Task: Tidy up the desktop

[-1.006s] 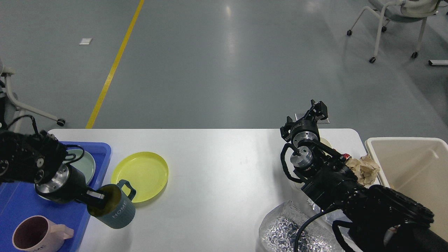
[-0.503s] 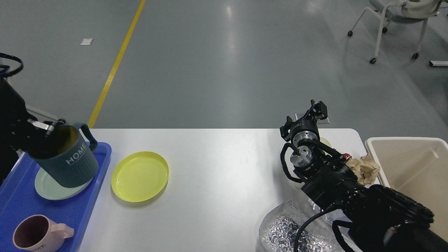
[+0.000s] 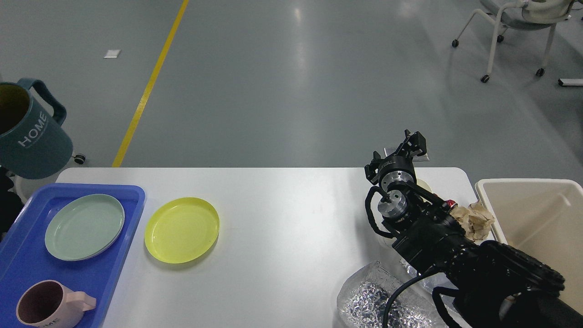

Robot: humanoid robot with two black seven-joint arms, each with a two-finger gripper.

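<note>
Head view, near to far. At the lower left, a pink mug stands in the near end of the blue tray, with a pale green plate lying farther back in the same tray. At the lower right, a crinkled silver foil bag lies on the desktop, partly covered by the right arm, which enters from the bottom right corner. A yellow plate rests on the desktop just beside the tray. A crumpled brown paper sits at the desktop's right edge, next to the beige bin that stands off its right end. The right gripper is held over the far right part of the desktop, seen end-on and dark; its fingers are spread wide open. At the left edge, a dark teal mug marked HOME is raised, tilted, above the tray's far corner; the left gripper is out of sight. Beyond lie grey floor, a yellow line and a wheeled chair.
</note>
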